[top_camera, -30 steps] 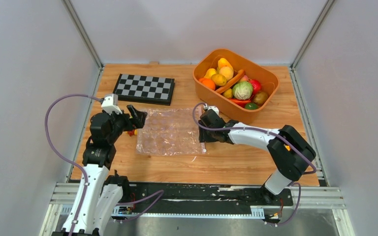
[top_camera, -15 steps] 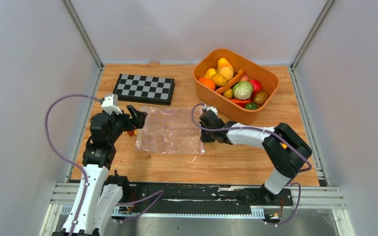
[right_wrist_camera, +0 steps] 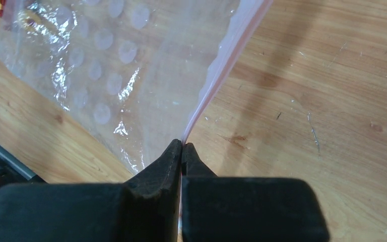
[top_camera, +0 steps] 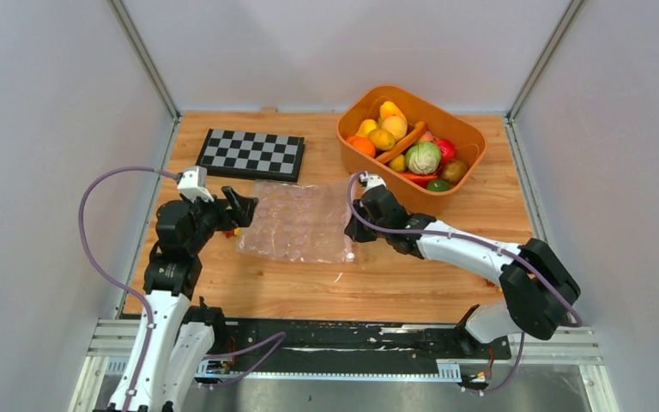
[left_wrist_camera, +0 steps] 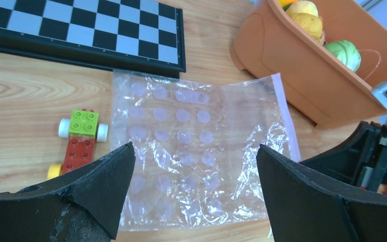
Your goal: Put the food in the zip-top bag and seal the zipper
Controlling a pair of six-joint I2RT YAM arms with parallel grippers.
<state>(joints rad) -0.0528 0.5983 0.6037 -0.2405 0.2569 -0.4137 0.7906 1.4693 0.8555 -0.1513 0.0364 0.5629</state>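
Observation:
The clear zip-top bag (top_camera: 296,221) lies on the wood between my two arms. Its pinkish zipper (right_wrist_camera: 227,55) runs along the right edge. My right gripper (top_camera: 354,225) is shut on that zipper edge and lifts it slightly; in the right wrist view the strip runs straight in between the closed fingertips (right_wrist_camera: 174,151). My left gripper (top_camera: 242,209) stands wide open at the bag's left end, with the bag (left_wrist_camera: 196,151) showing between its jaws. The food (top_camera: 412,150) is piled in the orange tub (top_camera: 369,184) at the back right.
A checkerboard (top_camera: 251,154) lies at the back left. A small wheeled block toy (left_wrist_camera: 80,141) sits by the bag's left edge, close to my left gripper. Grey walls close in both sides.
My right gripper closed on the bag's zipper edge and moved toward the tub, dragging and lifting that side. The bag shifted a little toward the back. The left arm barely moved.

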